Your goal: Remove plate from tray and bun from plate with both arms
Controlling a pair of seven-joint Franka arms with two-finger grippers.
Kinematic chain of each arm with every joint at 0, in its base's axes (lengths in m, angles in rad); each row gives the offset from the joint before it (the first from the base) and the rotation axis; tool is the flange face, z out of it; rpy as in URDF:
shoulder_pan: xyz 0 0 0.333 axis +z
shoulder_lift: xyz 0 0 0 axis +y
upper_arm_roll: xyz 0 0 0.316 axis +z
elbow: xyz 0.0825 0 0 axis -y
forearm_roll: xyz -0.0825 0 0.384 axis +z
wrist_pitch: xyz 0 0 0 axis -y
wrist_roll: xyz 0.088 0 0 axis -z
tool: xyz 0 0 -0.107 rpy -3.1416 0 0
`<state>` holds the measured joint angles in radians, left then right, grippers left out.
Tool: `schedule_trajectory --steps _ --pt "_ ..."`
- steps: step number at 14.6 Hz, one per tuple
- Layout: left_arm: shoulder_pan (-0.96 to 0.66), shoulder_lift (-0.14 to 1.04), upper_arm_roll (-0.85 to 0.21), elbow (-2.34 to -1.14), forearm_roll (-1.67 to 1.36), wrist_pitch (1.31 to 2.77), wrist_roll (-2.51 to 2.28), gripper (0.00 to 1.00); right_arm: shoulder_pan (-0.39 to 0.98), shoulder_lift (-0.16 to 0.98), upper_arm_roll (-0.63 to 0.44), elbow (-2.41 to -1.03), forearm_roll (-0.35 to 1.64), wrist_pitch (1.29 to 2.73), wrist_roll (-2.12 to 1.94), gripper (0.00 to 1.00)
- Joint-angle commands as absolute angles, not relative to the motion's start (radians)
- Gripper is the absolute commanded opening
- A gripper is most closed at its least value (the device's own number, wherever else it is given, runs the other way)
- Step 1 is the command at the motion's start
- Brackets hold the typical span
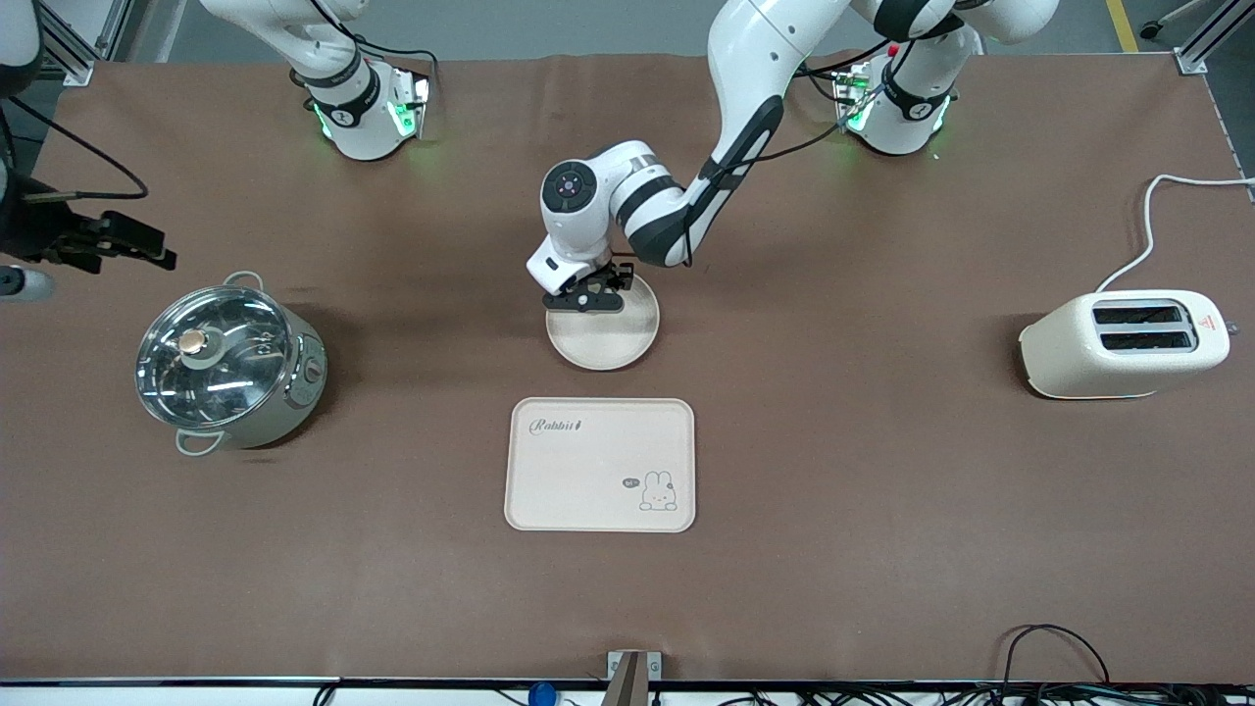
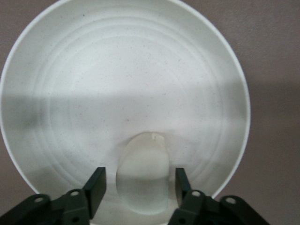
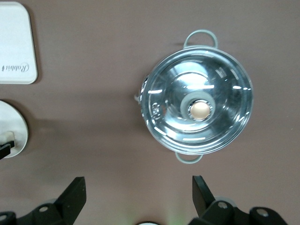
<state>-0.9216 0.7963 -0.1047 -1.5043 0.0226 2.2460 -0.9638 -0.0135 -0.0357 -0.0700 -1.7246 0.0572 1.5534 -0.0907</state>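
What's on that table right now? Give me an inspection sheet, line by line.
Surface: brown table, no spills seen.
Job's things: plate on the table, farther from the camera than the tray; bun lies in the plate.
Clutter: the tray, with a rabbit drawing; lidded pot toward the right arm's end; toaster toward the left arm's end.
Grippers: left gripper down at the plate, jaws open astride the bun; right gripper over the table beside the pot, jaws open.
Cables: white toaster cord; black cables at the table edge nearest the camera.
Surroundings: grey floor, metal frame posts.
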Motion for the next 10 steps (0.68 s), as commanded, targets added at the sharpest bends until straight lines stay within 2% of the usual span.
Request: schedule_trajectory --steps 1,3,5,8,10 --pt "-0.93 0.811 -0.1 -1.485 0.037 2.243 -0.986 0.53 -0.015 -0.066 -0.057 -1.741 0.038 1.537 -0.058 1.0" --pt "-0.927 0.802 -0.097 -1.483 0.035 2.241 -1.011 0.41 -0.017 -0.071 -0.058 -1.74 0.052 1.453 -0.06 1.0" --pt "-0.916 0.775 -0.091 -1.483 0.04 2.23 -1.035 0.36 -0.018 -0.071 -0.051 -1.666 0.045 1.415 -0.051 1.0" --pt "-0.818 0.688 -0.086 -1.483 0.044 2.171 -1.029 0.37 -0.04 -0.063 -0.063 -1.623 0.042 1.388 -0.063 1.0" --pt "-0.693 0.637 -0.084 -1.485 0.048 2.117 -1.008 0.37 -0.046 -0.031 -0.063 -1.608 0.035 1.414 -0.067 1.0"
